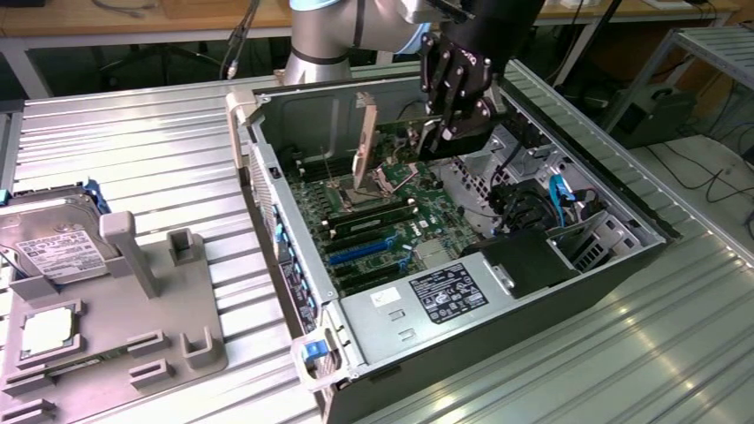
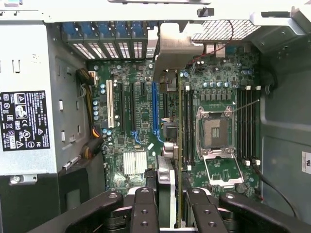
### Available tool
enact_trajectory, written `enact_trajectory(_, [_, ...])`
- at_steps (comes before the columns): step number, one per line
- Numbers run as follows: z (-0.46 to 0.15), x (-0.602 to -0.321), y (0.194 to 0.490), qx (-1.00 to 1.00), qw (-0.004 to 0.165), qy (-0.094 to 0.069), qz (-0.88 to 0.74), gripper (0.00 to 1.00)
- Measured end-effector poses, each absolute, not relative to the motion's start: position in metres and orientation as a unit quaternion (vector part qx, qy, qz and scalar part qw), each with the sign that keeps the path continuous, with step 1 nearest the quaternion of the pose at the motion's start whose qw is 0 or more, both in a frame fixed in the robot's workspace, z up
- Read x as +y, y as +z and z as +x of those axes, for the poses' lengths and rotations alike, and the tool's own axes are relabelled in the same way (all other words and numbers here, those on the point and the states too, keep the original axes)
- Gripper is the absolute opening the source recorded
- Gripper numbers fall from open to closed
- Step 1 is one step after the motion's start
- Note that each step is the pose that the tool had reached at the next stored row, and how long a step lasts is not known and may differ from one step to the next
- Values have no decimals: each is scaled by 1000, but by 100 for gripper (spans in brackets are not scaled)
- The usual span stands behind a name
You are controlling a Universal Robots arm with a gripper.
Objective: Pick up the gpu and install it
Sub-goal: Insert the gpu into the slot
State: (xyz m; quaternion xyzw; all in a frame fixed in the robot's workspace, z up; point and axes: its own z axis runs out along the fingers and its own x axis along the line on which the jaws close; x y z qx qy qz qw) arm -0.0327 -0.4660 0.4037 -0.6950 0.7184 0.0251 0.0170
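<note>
Gripper: the gripper [image 1: 446, 141] reaches down into the open computer case [image 1: 624, 231], its 2 fingers [image 2: 144, 206] closed narrowly on the card.
Gpu: the gpu [image 1: 398, 146] is held on edge over the motherboard [image 2: 141, 121]; I can't tell whether it touches a slot.
Wrist view: the gripper [image 2: 172, 194] pinches the gpu [image 2: 171, 58], which runs edge-on between the blue slot [image 2: 155, 107] and the CPU socket [image 2: 216, 133].
Exterior view: outside the case, a hard drive [image 1: 48, 238] and a CPU chip [image 1: 49, 329] sit on a grey fixture [image 1: 177, 336] at the exterior view's left.
</note>
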Motion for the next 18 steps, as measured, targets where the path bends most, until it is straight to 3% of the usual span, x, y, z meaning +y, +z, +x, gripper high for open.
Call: enact_trajectory(18, [-33,-466,390,718,17,25,-695,28])
